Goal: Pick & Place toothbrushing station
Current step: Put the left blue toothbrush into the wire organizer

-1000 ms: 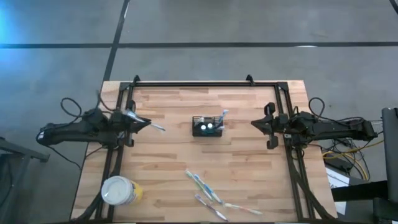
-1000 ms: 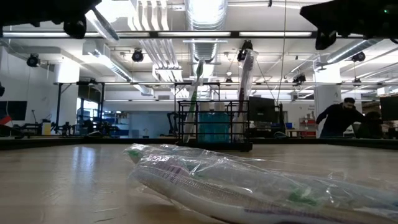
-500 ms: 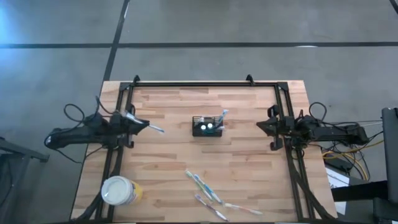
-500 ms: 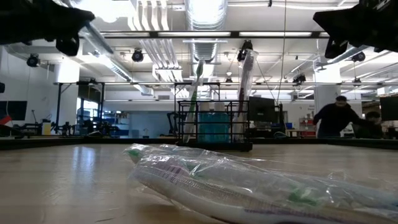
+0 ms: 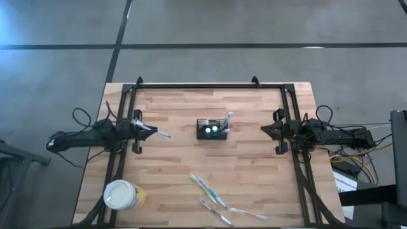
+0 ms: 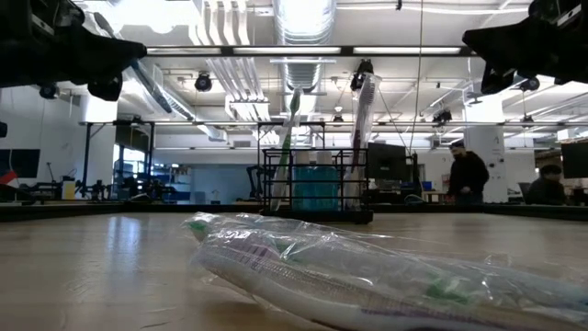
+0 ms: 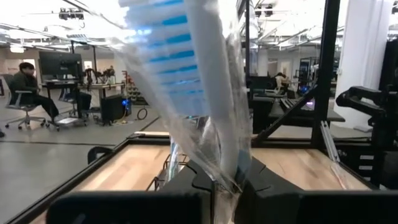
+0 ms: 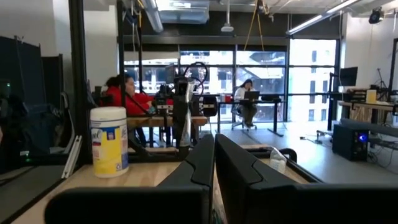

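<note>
1. Reaching in from the counter's left edge, the left arm is held high and nearly level, its left tool (image 5: 145, 129) closed on a clear-wrapped toothbrush with a white handle and blue bristles (image 5: 158, 132) that sticks out toward the middle of the pale wooden plank counter (image 5: 254, 172).
2. The right arm reaches in across the right edge, its right tool (image 5: 266, 129) shut with nothing in it, fingers pressed together in its wrist view.
3. One small black rectangular toothbrushing station with slatted sides (image 5: 212, 129) stands near the counter's centre, between the two tools and apart from both, with two wrapped brushes upright in it in the low view.
4. Several more wrapped toothbrushes (image 5: 215, 199) lie scattered at the near side; their exact number is unclear.
5. One round yellow wipes canister with a white lid (image 5: 123, 194) stands at the near left corner.
</note>
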`<action>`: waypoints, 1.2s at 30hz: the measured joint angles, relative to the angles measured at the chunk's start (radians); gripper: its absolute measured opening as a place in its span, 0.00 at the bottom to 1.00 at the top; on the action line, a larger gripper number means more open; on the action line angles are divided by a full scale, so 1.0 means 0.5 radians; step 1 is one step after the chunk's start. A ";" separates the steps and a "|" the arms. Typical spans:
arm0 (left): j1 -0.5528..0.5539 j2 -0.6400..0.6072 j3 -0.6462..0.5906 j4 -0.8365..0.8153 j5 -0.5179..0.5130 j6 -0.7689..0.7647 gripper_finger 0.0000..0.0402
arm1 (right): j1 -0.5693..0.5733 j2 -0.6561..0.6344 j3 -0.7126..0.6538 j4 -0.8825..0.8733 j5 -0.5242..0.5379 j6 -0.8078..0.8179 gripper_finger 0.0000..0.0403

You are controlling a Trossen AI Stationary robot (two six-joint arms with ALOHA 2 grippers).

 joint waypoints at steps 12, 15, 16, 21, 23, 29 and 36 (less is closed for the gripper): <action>-0.002 0.056 0.042 0.550 0.016 -0.250 0.05 | 0.000 0.002 0.000 -0.040 0.000 0.012 0.03; -0.002 0.185 0.194 0.522 0.004 -0.136 0.05 | 0.000 0.002 0.000 -0.040 0.000 0.010 0.03; -0.002 0.267 0.231 0.516 -0.030 -0.107 0.05 | 0.000 0.002 0.000 -0.040 0.000 0.007 0.03; -0.002 0.859 0.404 0.718 -0.105 -0.041 0.05 | 0.000 0.002 0.000 -0.039 0.000 0.006 0.03; -0.002 1.137 0.487 0.781 -0.093 0.005 0.05 | 0.000 0.002 0.000 -0.039 0.000 0.006 0.03; -0.002 1.824 0.792 0.761 -0.072 0.202 0.05 | 0.000 0.002 0.000 -0.038 0.000 0.021 0.03; 0.001 2.299 1.117 0.737 -0.097 0.308 0.05 | 0.000 0.012 0.000 -0.073 0.000 0.049 0.03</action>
